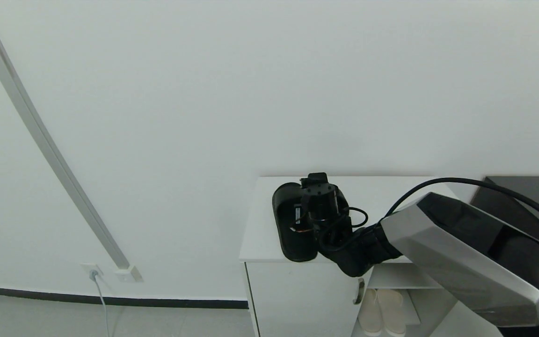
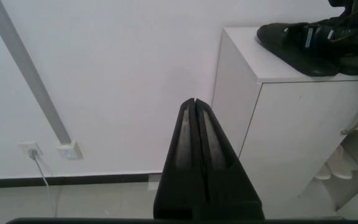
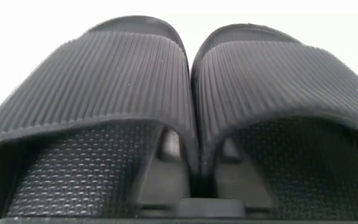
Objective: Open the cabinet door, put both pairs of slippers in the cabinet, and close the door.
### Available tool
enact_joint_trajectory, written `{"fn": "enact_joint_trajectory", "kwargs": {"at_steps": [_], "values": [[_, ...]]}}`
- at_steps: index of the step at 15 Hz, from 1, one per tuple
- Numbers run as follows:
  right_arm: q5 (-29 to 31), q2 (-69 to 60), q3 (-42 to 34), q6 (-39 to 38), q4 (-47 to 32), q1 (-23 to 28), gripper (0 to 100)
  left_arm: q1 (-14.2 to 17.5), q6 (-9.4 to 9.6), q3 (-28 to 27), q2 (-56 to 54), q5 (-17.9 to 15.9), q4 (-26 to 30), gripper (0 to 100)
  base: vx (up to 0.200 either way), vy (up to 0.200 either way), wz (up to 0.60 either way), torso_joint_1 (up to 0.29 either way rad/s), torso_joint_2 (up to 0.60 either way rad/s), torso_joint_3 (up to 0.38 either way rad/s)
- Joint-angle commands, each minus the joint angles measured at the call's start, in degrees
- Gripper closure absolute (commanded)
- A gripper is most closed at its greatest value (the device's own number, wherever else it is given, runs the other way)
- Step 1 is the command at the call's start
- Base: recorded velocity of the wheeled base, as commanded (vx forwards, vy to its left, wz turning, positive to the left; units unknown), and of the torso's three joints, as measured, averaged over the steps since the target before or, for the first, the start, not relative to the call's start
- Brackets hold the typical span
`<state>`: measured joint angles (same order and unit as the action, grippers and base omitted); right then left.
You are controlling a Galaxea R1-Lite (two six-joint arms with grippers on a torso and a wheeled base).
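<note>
**Right gripper clamped on the black slippers atop the cabinet**

The left gripper (image 2: 195, 106) hangs low, short of the white cabinet (image 2: 291, 124), its fingers pressed together on nothing. On the cabinet's top, by the front edge, the black slippers (image 1: 292, 224) lie side by side and touching. The right gripper (image 3: 197, 158) has one finger under each strap and pinches the two meeting inner walls between them. Below, a door (image 1: 302, 299) with its handle (image 1: 358, 290) covers the front's left part. Beside it the compartment stands open, with white slippers (image 1: 382, 311) on a low shelf. Behind, the wall carries a wall socket (image 1: 92, 270) and a slanting conduit (image 1: 40, 131).
</note>
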<state>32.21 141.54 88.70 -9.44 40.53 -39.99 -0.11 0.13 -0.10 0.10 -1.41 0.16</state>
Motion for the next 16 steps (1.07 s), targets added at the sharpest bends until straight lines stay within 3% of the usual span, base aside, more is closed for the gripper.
{"fn": "enact_joint_trajectory", "kwargs": {"at_steps": [1, 9, 14, 16], "values": [[0.0, -1.5, -1.4, 0.0, 0.2, 0.0, 100, 0.0, -0.05, 0.0, 0.0, 0.0, -0.1, 100, 0.000, 0.000, 0.00, 0.000, 0.00, 0.000], [-0.2, -13.7, -12.2, 0.1, 0.1, -1.1, 100, 0.0, -0.40, 0.0, 0.0, 0.5, -0.1, 100, 0.000, 0.000, 0.00, 0.000, 0.00, 0.000], [-4.6, -24.1, -23.6, 0.1, 0.2, -3.1, 100, 0.0, -0.66, 0.0, 0.0, 1.2, -0.1, 100, 0.000, 0.000, 0.00, 0.000, 0.00, 0.000], [-10.2, -31.6, -31.7, 0.0, 1.0, -3.7, 100, 0.0, -0.57, 0.0, 0.0, 1.1, -0.1, 100, 0.000, 0.000, 0.00, 0.000, 0.00, 0.000]]}}
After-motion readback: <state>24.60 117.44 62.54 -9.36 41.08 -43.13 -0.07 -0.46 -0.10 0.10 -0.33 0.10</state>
